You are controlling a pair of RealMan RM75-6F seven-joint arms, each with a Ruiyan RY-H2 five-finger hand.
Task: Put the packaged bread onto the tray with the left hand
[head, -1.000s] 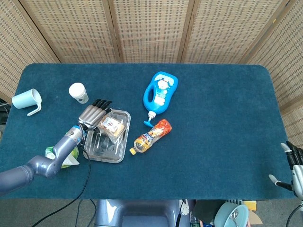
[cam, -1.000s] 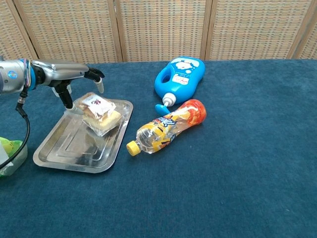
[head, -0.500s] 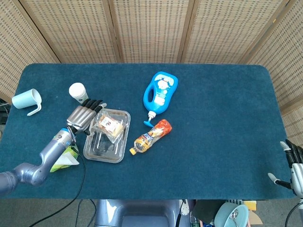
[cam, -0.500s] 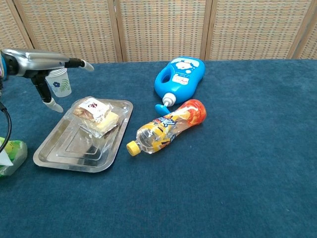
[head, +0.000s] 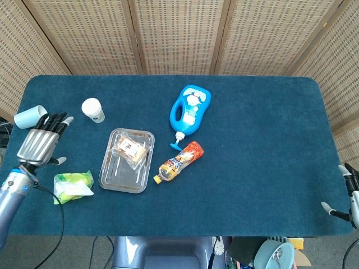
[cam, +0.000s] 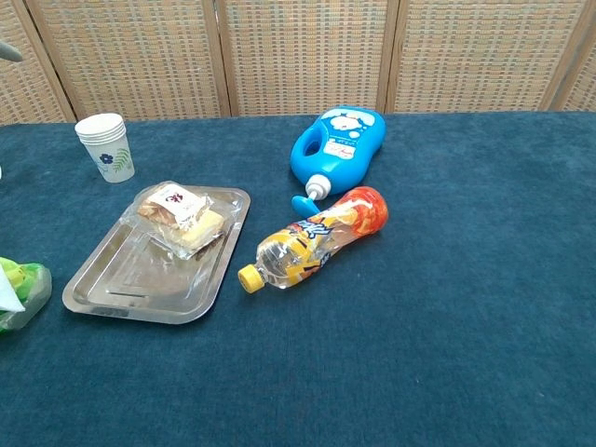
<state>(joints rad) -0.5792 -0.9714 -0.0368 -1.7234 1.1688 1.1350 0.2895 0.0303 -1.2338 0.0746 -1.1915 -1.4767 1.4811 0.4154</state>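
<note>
The packaged bread (head: pixel 130 149) (cam: pixel 182 218) lies in the far part of the metal tray (head: pixel 114 181) (cam: pixel 112 296), with nothing touching it. My left hand (head: pixel 40 143) hovers well to the left of the tray, fingers spread and empty, next to the mug. In the chest view only a fingertip of it shows at the top left edge. My right hand (head: pixel 348 196) is at the table's near right corner, partly cut off by the frame, fingers apart and empty.
A blue detergent bottle (head: pixel 189 109) (cam: pixel 335 147) and an orange drink bottle (head: pixel 179 161) (cam: pixel 317 238) lie right of the tray. A paper cup (head: pixel 92 110) (cam: pixel 105 146) stands behind it. A pale mug (head: pixel 29 117) and a green packet (head: pixel 73 186) (cam: pixel 19 289) lie at the left.
My left hand has let go of the bread and drawn back to the left, away from the tray. The bread has settled in the tray.
</note>
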